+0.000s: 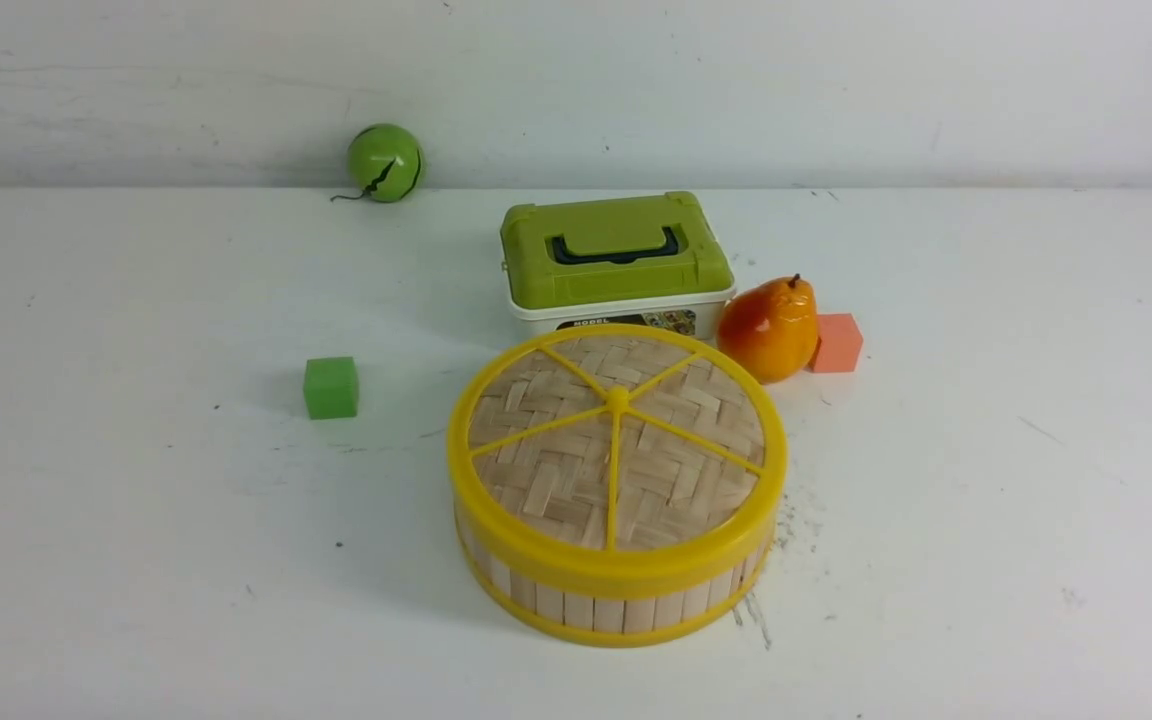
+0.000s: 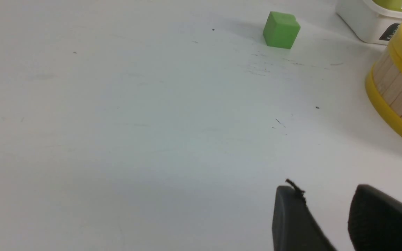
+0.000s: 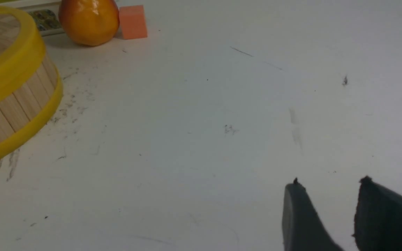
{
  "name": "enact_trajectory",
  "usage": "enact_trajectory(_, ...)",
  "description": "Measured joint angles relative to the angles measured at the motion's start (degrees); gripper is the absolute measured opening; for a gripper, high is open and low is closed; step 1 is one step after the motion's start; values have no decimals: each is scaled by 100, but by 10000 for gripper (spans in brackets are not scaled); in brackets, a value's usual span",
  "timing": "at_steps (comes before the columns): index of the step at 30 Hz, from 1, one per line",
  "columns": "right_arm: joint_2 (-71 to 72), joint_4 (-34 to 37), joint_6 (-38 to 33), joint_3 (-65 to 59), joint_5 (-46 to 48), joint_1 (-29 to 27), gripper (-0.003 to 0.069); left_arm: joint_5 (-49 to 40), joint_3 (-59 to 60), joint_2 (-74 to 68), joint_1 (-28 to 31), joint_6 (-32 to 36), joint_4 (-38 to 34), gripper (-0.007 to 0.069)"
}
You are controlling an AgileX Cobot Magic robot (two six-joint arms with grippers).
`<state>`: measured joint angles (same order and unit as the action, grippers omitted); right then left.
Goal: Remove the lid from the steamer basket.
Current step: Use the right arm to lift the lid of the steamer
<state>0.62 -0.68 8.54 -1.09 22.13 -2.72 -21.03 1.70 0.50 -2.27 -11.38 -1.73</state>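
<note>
The steamer basket (image 1: 626,605) sits in the middle of the white surface (image 1: 136,500), a bit nearer the front edge than the back edge. The lid (image 1: 616,440) lies flat on top of it. Its yellow rim fits all the way round the top of the basket, so the lid is on and the job is not yet begun. The basket has bare surface on its left, right and front. I think that is so the arms can come at it from the sides.

Just behind the basket is a green box (image 1: 616,250). It is very close, but I cannot tell if they touch. A toy pear (image 1: 768,330) stands beside the box, toward the right edge, with an orange block (image 1: 838,342) right next to it. A green block (image 1: 330,387) sits toward the left edge, well apart from the basket. A green ball (image 1: 384,162) rests at the back edge, by the wall.

No arm shows in the front view. In each wrist view two black tips show with a gap between them. So the left jaws are apart and hold nothing, and the right jaws are the same. Both hang low over bare surface, one on each side of the basket and not touching it. I think they are open so they can close on the thick yellow rim. The lid is wide and flat, so the rim looks like the best place to grab.
</note>
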Motion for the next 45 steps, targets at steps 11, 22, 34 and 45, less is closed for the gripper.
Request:
enact_trajectory(11, 0, 1060, 667, 0, 0, 0, 240, 0, 0, 0, 0, 0, 0, 239)
enact_trajectory(22, 0, 3845, 2170, -46, 106, 0, 240, 0, 0, 0, 0, 0, 0, 239)
enact_trajectory(34, -609, 3458, -369, 1338, 1067, 0, 150, 0, 0, 0, 0, 0, 0, 239)
enact_trajectory(45, -4542, 3229, -3949, 5160, 4316, 182, -20, 0, 0, 0, 0, 0, 0, 239)
